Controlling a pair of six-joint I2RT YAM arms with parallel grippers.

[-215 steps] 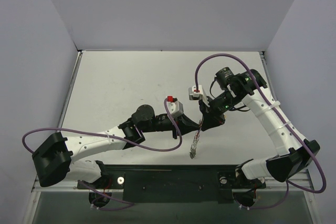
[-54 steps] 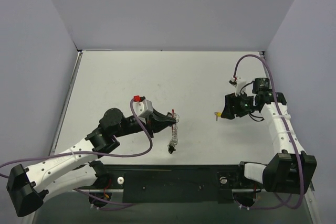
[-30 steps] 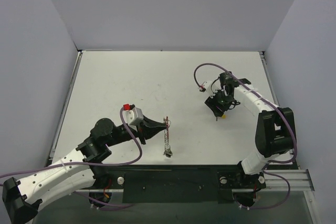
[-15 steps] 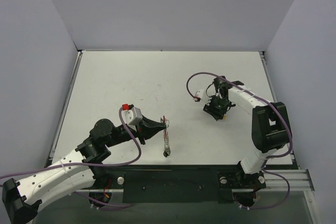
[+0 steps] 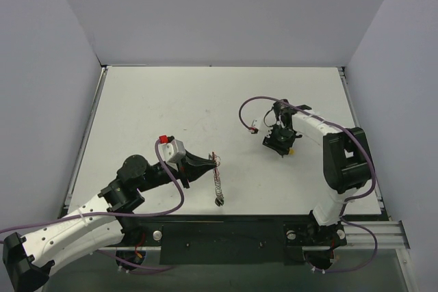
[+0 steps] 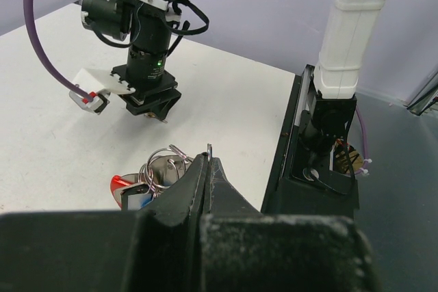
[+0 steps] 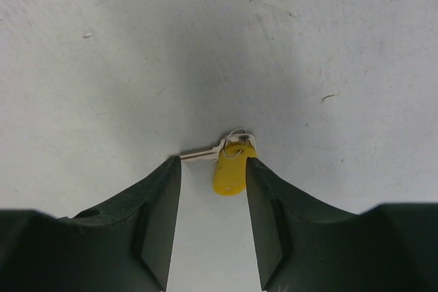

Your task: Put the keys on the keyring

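My left gripper [image 5: 207, 163] is shut on the keyring [image 5: 217, 166], holding it above the table, and its silvery chain [image 5: 218, 186] dangles down. In the left wrist view the ring's loops [image 6: 163, 163] sit left of the shut left gripper [image 6: 209, 158], with a red key head [image 6: 121, 184] on them. My right gripper [image 5: 281, 147] points down at the table. Its fingers [image 7: 161, 196] flank a yellow-headed key [image 7: 230, 172] lying flat: the blade tip meets the left finger and the head meets the right finger.
Purple cables [image 5: 179, 200] loop off both arms. A black rail [image 5: 226, 237] runs along the near table edge, with the right arm's base post [image 6: 330, 121] on it. Grey walls close in the table on three sides.
The right wrist has turned and come down over the yellow key, and its jaws have opened. The left arm and keyring have moved left.
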